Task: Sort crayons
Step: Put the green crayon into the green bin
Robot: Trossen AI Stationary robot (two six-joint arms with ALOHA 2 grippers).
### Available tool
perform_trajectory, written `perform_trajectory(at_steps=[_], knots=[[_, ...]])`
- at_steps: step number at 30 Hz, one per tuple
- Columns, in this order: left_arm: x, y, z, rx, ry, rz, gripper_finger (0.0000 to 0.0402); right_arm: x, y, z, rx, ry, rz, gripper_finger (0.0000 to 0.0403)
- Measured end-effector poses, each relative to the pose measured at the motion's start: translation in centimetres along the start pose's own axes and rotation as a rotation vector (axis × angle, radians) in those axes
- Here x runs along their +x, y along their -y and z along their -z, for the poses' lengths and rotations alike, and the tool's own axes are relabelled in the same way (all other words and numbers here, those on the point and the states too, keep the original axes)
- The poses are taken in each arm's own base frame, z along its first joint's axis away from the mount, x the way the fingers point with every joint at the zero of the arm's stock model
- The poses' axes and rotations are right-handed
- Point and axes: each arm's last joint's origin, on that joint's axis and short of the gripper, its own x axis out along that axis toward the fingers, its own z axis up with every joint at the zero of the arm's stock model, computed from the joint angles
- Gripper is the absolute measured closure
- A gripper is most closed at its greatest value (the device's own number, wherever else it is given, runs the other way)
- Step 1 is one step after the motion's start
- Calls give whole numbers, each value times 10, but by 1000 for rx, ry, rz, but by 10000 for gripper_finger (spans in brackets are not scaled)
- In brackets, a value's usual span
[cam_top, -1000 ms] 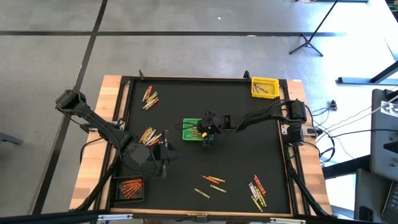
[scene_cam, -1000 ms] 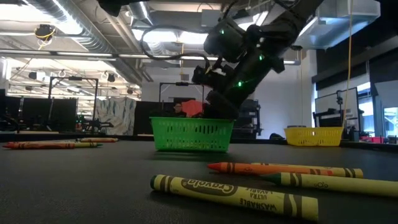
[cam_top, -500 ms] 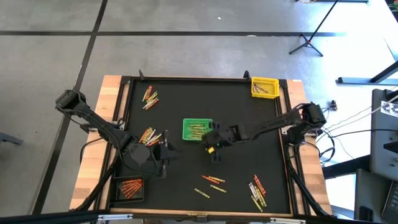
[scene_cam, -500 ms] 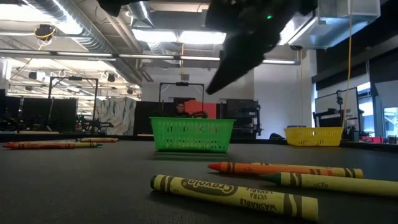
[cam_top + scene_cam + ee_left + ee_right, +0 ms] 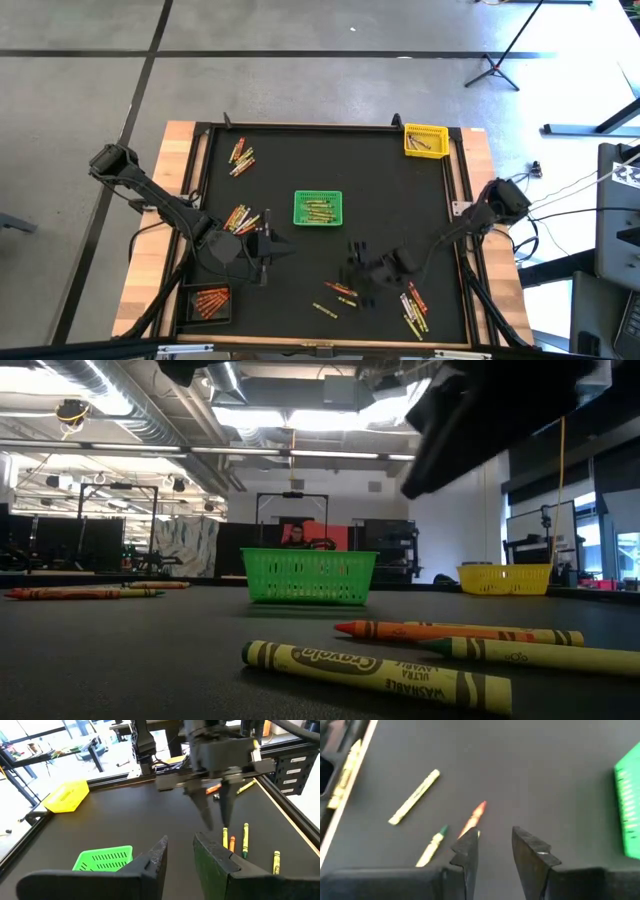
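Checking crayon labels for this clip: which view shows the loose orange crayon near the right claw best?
The low view: the orange crayon lies close and side-on. The right wrist view shows it blurred, ahead of the right claw, whose fingers stand apart, empty. The high view shows a speck; the left wrist view, a short piece.

**Crayons scattered, three baskets out**

Seen from straight above: black tabletop [image 5: 390, 170] framed in wood. Green basket [image 5: 318, 209] near the middle, holding crayons. Yellow basket [image 5: 424, 140] at the far right corner, black basket [image 5: 207, 302] at the near left corner, orange-red crayons inside. Loose crayons [image 5: 241, 156] far left, more beside the left end effector [image 5: 266, 243], fingers slightly apart. Right end effector [image 5: 357, 268] just above a small group [image 5: 338, 297] near the front, nothing visibly held.
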Motion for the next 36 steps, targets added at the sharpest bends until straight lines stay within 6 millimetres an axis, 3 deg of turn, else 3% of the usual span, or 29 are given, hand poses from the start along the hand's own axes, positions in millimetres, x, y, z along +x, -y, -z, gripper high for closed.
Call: perform_trajectory(at_steps=[10,15,21,36], knots=[[0,0,0,-16,-4,1,321,15,-31,24,12,-86,10,288],[-1,1,0,-17,-4,5,321,29,-32,32,38,-131,32,288],[-1,1,0,-19,-4,5,321,29,-29,34,91,-125,117,288],[-1,1,0,-40,-4,5,321,41,-25,48,156,-74,79,288]])
